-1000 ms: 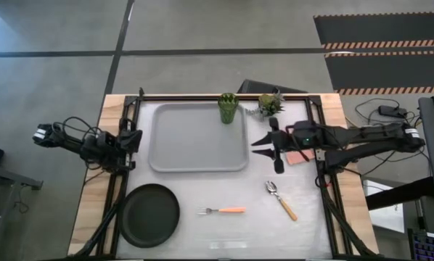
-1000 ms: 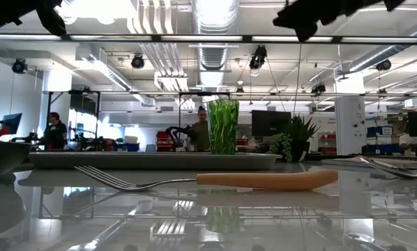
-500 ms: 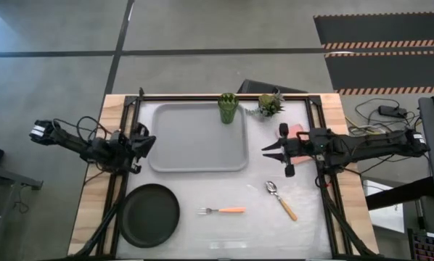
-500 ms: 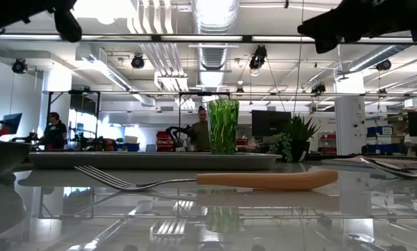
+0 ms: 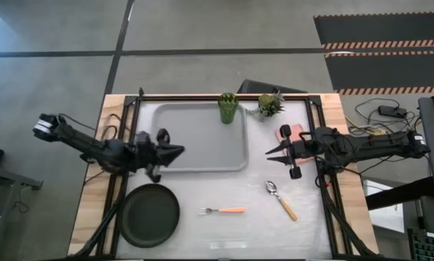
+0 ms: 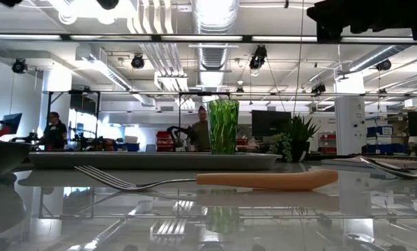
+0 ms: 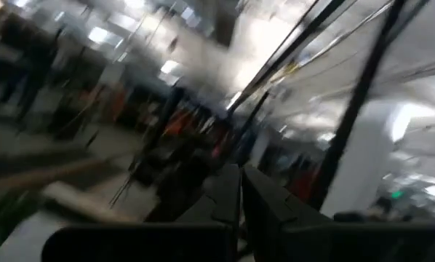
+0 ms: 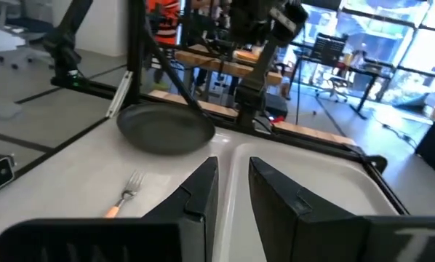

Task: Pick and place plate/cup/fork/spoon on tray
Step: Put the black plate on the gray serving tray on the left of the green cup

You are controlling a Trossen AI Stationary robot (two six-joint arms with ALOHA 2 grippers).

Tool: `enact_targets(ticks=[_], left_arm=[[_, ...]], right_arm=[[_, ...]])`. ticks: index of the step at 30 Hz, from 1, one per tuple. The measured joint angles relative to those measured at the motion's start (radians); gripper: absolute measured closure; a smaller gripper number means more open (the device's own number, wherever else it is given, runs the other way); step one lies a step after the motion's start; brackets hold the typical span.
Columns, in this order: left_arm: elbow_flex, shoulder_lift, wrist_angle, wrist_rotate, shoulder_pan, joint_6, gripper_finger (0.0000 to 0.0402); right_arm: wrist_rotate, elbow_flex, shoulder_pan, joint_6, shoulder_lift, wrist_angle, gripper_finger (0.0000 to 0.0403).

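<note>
Landmark: tray (image 5: 195, 138), grey, sits at far middle of the desk (image 5: 224, 232).

Cup (image 5: 228, 107) stands upright on the tray's far right corner, apparently just inside the rim. Looks like thin ribbed plastic: light, tips easily, may flex if squeezed. Judged best taken around the mid wall.

Plate (image 5: 150, 214) lies on the desk off the tray's near left corner, not on the tray. Rigid, smooth, flat underside; probably slick. Only real hold is the raised rim, pinched at the edge.

Fork (image 5: 222, 210) lies flat on the desk, near side of the tray, handle pointing right. Spoon (image 5: 281, 199) lies off the tray's near right corner, bowl toward the tray. Both slim, stiff, light, low on the desk; judged best pinched across the orange handle, since metal ends would slip.

Left gripper (image 5: 175, 151) hangs over the tray's left edge, between tray and plate, jaws pressed together. Right gripper (image 5: 271, 153) is just off the tray's right edge, above the spoon's side, jaws slightly apart, holding nothing.

Potted plant (image 5: 269, 105) stands right of the cup, off the tray.
</note>
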State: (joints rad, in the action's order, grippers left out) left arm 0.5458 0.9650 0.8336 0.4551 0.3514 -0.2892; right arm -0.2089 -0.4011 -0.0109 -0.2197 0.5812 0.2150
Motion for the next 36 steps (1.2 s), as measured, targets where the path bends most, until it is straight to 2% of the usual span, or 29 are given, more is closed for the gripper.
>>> enact_targets(ticks=[4, 10, 14, 16, 21, 25, 31, 36], left_arm=[[0.160, 0.088, -0.339, 0.086, 0.016, -0.138, 0.0402], [0.383, 0.152, -0.810, 0.093, 0.045, -0.461, 0.0402], [0.460, 0.236, -1.097, 0.103, 0.067, -0.726, 0.0402], [0.482, 0.290, -1.189, 0.065, 0.075, -0.851, 0.0402], [0.530, 0.409, -1.317, -0.150, 0.107, -1.103, 0.0402], [0.562, 0.494, -1.394, -0.279, 0.160, -1.231, 0.0402], [0.626, 0.583, -1.511, -0.396, 0.247, -1.433, 0.0402], [0.669, 0.631, -1.514, -0.394, 0.325, -1.603, 0.0402]], right_arm=[[-0.001, 0.000, 0.000, -0.035, -0.018, 0.002, 0.0340], [-0.009, 0.001, 0.000, -0.044, -0.065, 0.000, 0.0344], [-0.009, 0.001, 0.000, -0.057, -0.078, 0.000, 0.0344], [-0.009, 0.001, 0.000, -0.057, -0.078, 0.000, 0.0344], [-0.009, 0.001, 0.000, -0.058, -0.078, 0.000, 0.0344], [-0.009, 0.001, 0.000, -0.061, -0.078, 0.000, 0.0344], [-0.009, 0.001, 0.000, -0.042, -0.078, 0.000, 0.0344], [-0.009, 0.001, 0.000, -0.026, -0.078, 0.000, 0.0344]])
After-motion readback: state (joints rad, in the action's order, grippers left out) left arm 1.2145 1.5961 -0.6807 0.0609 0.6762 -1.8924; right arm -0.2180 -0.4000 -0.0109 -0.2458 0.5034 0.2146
